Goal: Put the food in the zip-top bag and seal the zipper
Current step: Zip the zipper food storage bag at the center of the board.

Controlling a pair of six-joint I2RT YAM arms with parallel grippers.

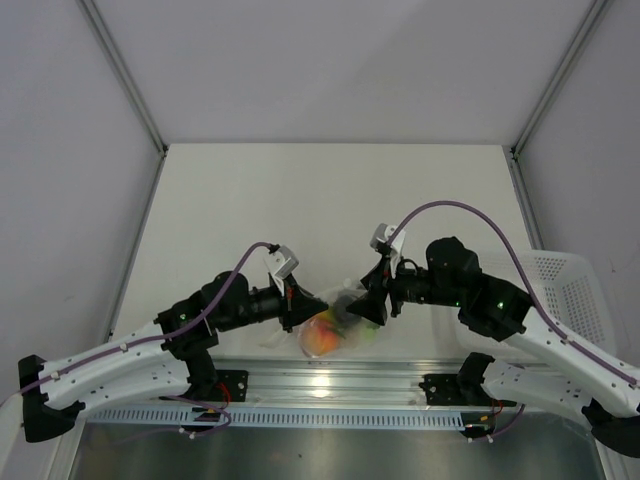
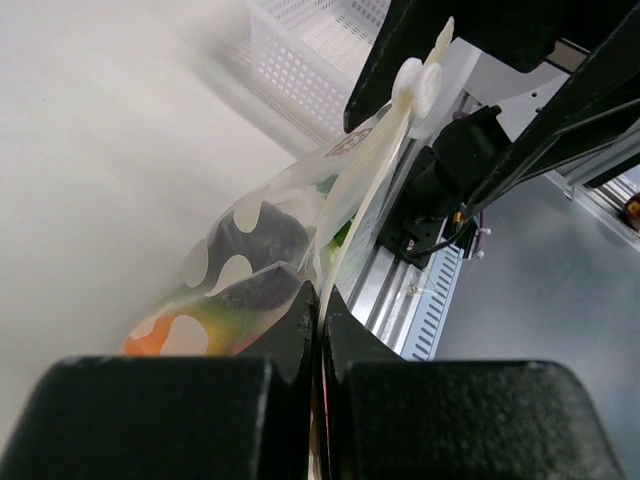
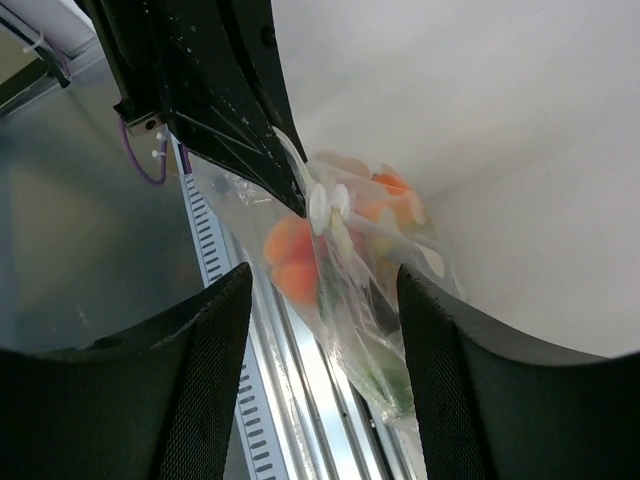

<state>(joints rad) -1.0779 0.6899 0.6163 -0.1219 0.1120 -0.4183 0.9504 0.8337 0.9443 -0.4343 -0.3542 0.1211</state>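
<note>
The clear zip-top bag (image 1: 340,300) hangs between my two grippers above the table's near edge. It holds the food: an orange-peach round one (image 1: 322,338), green pieces (image 1: 365,335) and a small dark-purple one (image 2: 260,240). My left gripper (image 1: 293,305) is shut on the bag's mouth edge, pinching the zipper (image 2: 370,170) in the left wrist view (image 2: 320,300). My right gripper (image 1: 368,308) is open, its fingers wide apart on either side of the bag (image 3: 350,300). The orange-peach one (image 3: 290,255) and green pieces (image 3: 385,375) show through the plastic there.
A white slotted basket (image 1: 565,290) stands at the right edge of the table, also in the left wrist view (image 2: 310,40). The aluminium rail (image 1: 330,375) carrying the arm bases runs right under the bag.
</note>
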